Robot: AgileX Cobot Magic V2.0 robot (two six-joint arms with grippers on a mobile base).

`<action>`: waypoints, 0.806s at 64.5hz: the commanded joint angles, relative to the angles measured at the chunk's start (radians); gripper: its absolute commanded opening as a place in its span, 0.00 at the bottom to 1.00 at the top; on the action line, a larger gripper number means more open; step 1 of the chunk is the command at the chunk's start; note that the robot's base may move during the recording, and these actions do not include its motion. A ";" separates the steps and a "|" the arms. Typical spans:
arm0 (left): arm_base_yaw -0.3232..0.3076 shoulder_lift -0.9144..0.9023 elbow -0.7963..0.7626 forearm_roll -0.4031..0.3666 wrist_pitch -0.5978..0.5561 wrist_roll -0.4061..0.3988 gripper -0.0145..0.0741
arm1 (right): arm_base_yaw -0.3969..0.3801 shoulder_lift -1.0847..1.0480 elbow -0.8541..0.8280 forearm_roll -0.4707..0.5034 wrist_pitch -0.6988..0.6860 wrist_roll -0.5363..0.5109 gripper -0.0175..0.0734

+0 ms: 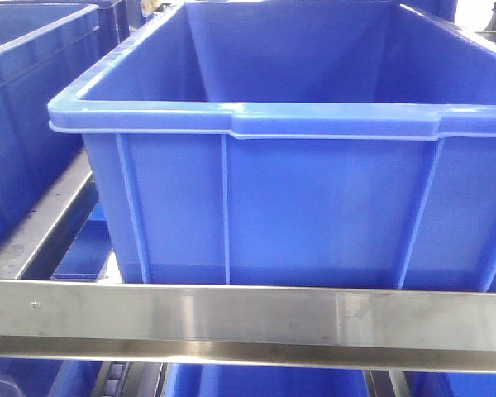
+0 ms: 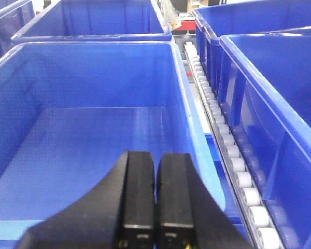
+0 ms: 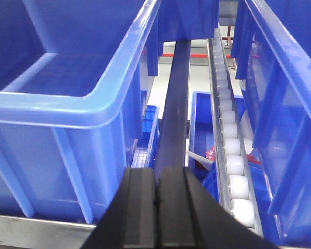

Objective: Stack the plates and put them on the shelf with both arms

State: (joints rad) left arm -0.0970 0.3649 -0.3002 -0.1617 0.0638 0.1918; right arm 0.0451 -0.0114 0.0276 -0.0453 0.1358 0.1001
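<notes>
A crate [image 1: 314,198] sits on the shelf [image 1: 248,318] behind its front rail, another crate [image 1: 25,124] at its left.

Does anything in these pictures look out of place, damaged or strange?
Nothing stands out. The blue crate sits squarely behind the steel rail, empty and intact. The left gripper and right gripper are shut and hold nothing. No plates are in view.

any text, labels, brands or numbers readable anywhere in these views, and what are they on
None: no readable text in any view.
The blue crate shows bare moulded walls, no label or number.
The shelf rail is plain brushed steel with a rivet, no marking.
The roller track carries no print.
The left pincer and right pincer, both shut, show plain black fingers.
Red shapes in the far background of the wrist views are too blurred to tell.
</notes>
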 commanded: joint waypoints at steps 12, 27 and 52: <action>0.000 0.008 -0.028 -0.002 -0.082 -0.002 0.26 | -0.006 -0.019 0.001 -0.001 -0.085 0.004 0.24; 0.000 0.008 -0.020 -0.002 -0.086 -0.002 0.26 | -0.006 -0.019 0.001 -0.001 -0.085 0.004 0.24; 0.005 -0.263 0.210 0.067 -0.210 -0.002 0.26 | -0.006 -0.019 0.001 -0.001 -0.085 0.004 0.24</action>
State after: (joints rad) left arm -0.0949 0.1554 -0.0971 -0.0985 -0.0473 0.1918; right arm 0.0451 -0.0114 0.0276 -0.0453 0.1358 0.1001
